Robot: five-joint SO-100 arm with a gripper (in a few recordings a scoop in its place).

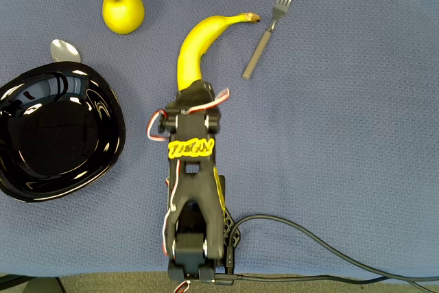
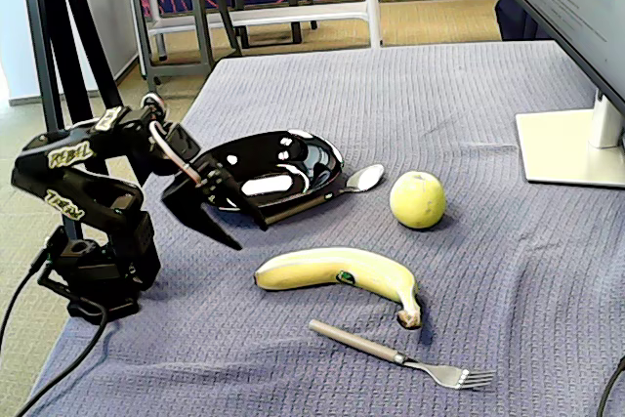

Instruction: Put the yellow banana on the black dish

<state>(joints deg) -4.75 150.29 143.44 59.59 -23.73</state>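
The yellow banana (image 1: 195, 42) lies flat on the blue-grey cloth with its brown stem tip toward the fork; in the fixed view the banana (image 2: 337, 271) shows a small dark sticker. The glossy black dish (image 1: 103, 101) sits to the left, also seen as the dish (image 2: 317, 158) behind the arm. My gripper (image 2: 250, 233) hovers just off the banana's blunt end, open, with nothing between its fingers. From overhead, the gripper (image 1: 196, 91) covers that end of the banana.
A yellow-green apple (image 1: 123, 10) sits beyond the dish, and a spoon (image 1: 65, 49) rests by the dish's rim. A fork (image 1: 267, 32) lies beside the banana's stem. A monitor stand (image 2: 571, 144) occupies the far corner. A black cable (image 1: 329, 248) runs from the arm's base.
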